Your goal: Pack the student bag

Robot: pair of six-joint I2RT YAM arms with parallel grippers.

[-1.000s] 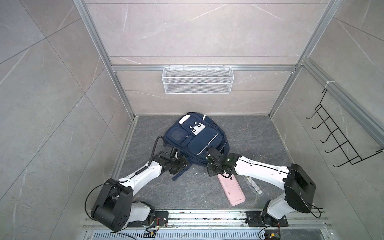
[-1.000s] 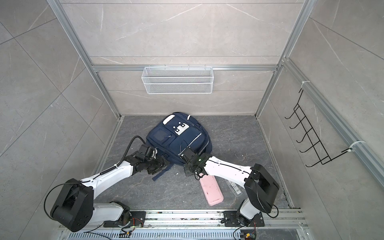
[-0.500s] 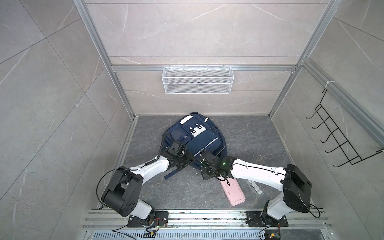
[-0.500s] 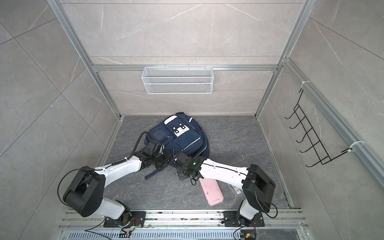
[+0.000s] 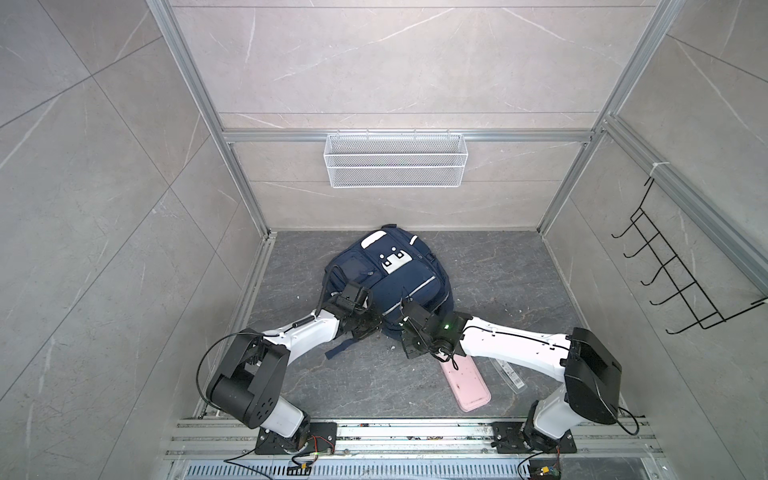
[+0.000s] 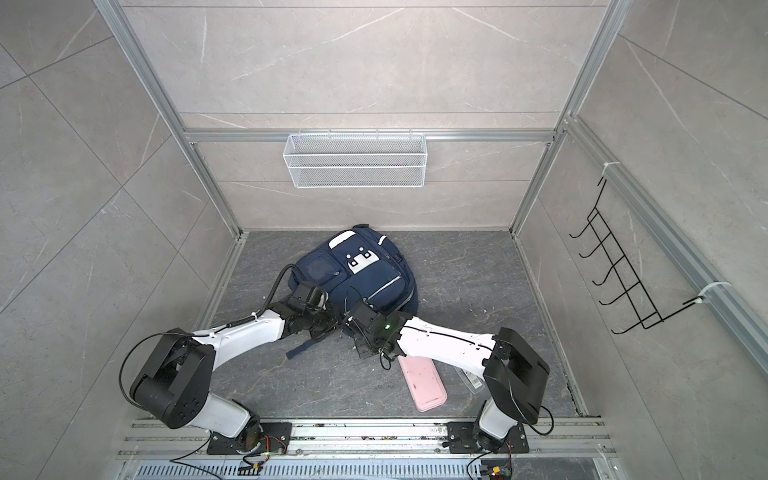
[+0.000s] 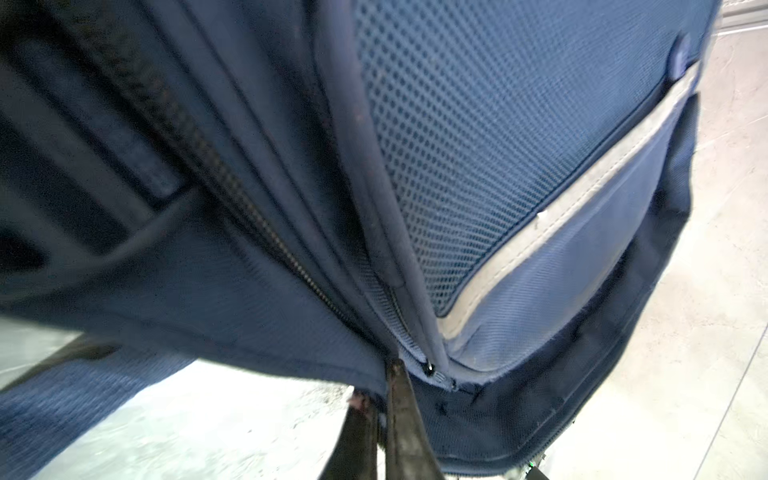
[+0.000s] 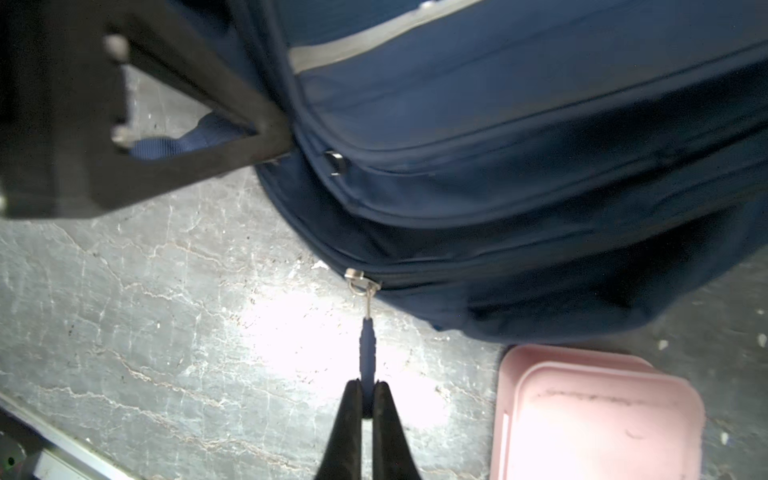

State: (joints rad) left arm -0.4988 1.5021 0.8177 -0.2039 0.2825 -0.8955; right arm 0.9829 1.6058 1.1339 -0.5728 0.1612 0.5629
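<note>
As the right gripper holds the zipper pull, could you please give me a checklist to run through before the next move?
1. Right gripper shut on the zipper pull: ok.
2. Left gripper shut on the student bag fabric by the seam: ok.
3. Zip already open: not ok, it looks closed.
4. Pink case clear of the bag: cannot tell, they lie very close.

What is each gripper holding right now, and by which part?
The right gripper has its jaws shut on the blue zipper pull of the student bag; the left gripper pinches the bag's fabric edge beside a zipper end.
</note>
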